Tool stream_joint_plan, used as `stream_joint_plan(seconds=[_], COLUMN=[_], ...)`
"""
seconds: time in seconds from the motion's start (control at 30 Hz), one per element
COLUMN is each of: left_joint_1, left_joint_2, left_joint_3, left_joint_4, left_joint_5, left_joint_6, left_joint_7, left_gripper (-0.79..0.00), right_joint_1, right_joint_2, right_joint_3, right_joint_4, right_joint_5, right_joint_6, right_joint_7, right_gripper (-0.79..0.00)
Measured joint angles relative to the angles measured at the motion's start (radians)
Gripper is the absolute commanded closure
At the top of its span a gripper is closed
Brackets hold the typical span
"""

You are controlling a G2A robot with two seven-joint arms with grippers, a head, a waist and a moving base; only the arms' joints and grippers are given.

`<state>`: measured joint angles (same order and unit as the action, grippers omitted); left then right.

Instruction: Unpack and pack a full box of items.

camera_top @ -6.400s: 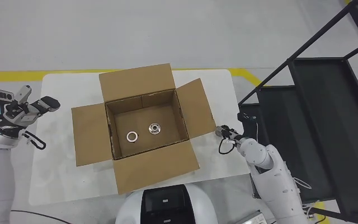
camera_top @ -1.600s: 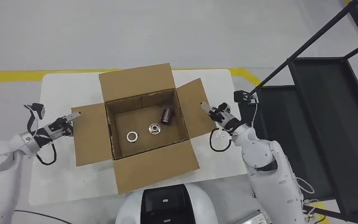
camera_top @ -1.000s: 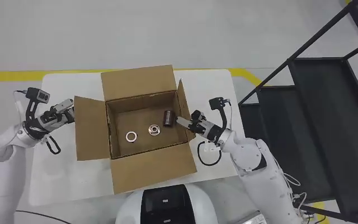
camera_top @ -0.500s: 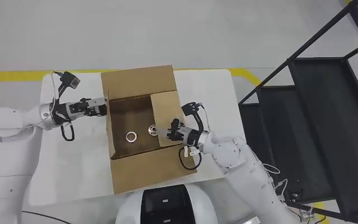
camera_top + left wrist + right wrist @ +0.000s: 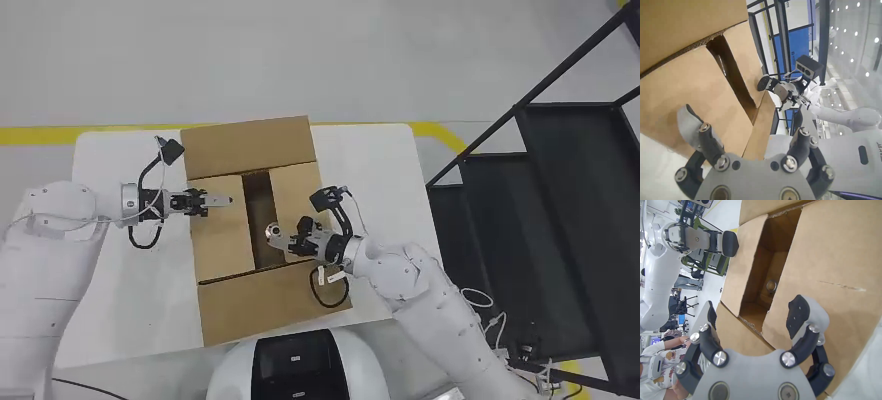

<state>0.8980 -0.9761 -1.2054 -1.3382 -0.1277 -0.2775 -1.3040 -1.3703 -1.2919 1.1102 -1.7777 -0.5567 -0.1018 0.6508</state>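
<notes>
While the cardboard box [image 5: 248,150] stands half closed, left gripper [image 5: 222,199] spread open on left flap [image 5: 222,240], right gripper [image 5: 297,241] spread open on right flap [image 5: 293,195], metal ring [image 5: 771,285] inside

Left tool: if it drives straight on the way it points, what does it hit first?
Probably the right flap, across the open gap. The left tool sits over the folded left flap. Its height relative to the flaps is unclear.

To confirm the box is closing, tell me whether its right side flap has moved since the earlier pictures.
Yes. The right side flap has swung from lying outward over the table to folded inward over the opening of the box.
</notes>
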Motion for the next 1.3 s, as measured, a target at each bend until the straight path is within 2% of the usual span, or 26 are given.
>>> stream_joint_plan(seconds=[0.1, 0.23, 0.4, 0.53, 0.7, 1.0, 1.3], left_joint_1=[-0.004, 0.005, 0.038, 0.073, 0.102, 0.13, 0.139], left_joint_2=[-0.002, 0.001, 0.009, 0.018, 0.025, 0.031, 0.032], left_joint_3=[0.015, -0.003, -0.071, -0.137, -0.185, -0.206, -0.202], left_joint_4=[-0.013, -0.036, -0.064, -0.086, -0.094, -0.095, -0.105], left_joint_5=[0.01, -0.03, -0.174, -0.278, -0.305, -0.302, -0.289], left_joint_6=[-0.014, -0.027, -0.017, -0.007, -0.005, -0.004, -0.005], left_joint_7=[0.018, 0.035, 0.055, 0.079, 0.113, 0.139, 0.162], left_gripper=[-0.785, -0.785, -0.785, -0.785, -0.785, -0.785, -0.785], right_joint_1=[-0.025, -0.116, -0.256, -0.343, -0.383, -0.417, -0.39], right_joint_2=[0.006, 0.025, 0.049, 0.06, 0.065, 0.071, 0.085], right_joint_3=[0.027, 0.126, 0.273, 0.35, 0.344, 0.292, 0.286], right_joint_4=[-0.048, -0.176, -0.295, -0.289, -0.225, -0.136, -0.107], right_joint_5=[-0.009, -0.008, -0.022, 0.01, 0.053, 0.206, 0.496], right_joint_6=[0.006, -0.015, -0.006, 0.026, 0.012, -0.118, -0.341], right_joint_7=[-0.02, -0.056, -0.028, 0.032, 0.075, 0.127, 0.271], right_gripper=[-0.785, -0.785, -0.785, -0.785, -0.785, -0.785, -0.785])
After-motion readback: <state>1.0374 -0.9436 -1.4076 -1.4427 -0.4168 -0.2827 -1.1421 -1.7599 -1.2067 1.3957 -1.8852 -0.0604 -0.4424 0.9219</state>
